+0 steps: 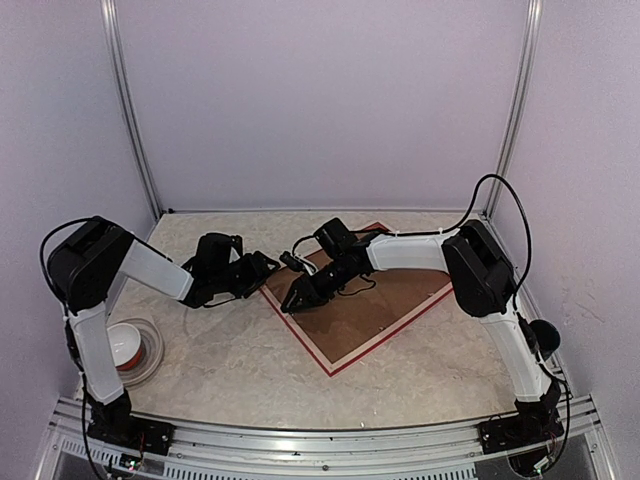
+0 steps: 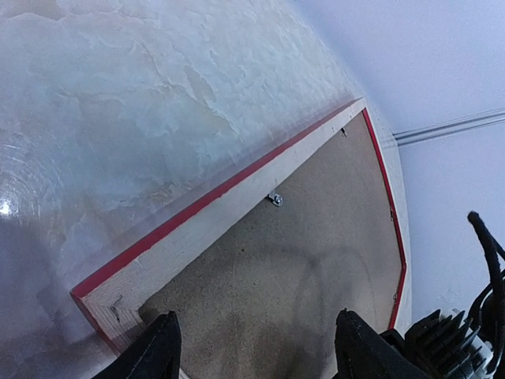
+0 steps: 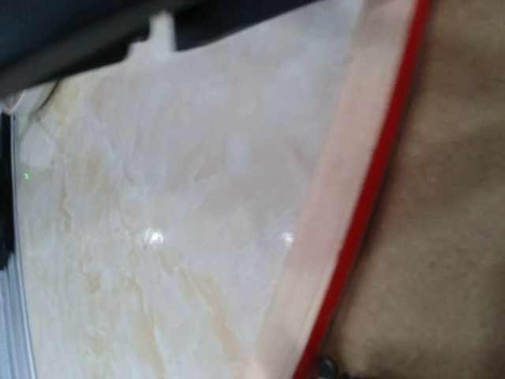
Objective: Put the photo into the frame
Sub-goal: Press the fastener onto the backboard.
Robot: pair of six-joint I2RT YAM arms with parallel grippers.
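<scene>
The frame (image 1: pixel 345 362) lies face down on the table, with red outer edges and a pale wood rear (image 2: pixel 201 237). A brown backing board (image 1: pixel 370 300) with small metal clips (image 2: pixel 275 199) fills it. The photo is not in view. My left gripper (image 1: pixel 264 267) is open and empty, and it hovers over the board (image 2: pixel 316 260) just inside the frame's left corner. My right gripper (image 1: pixel 299 297) is low over the frame's near-left edge. Its fingers do not show in the right wrist view, which is blurred and shows the frame's red edge (image 3: pixel 371 213) and the board (image 3: pixel 450 237).
A red round dish with a white inside (image 1: pixel 128 347) sits on the table by the left arm's base. A black round thing (image 1: pixel 545 335) is behind the right arm. Enclosure walls and metal posts (image 1: pixel 130 110) ring the marble table (image 1: pixel 230 360).
</scene>
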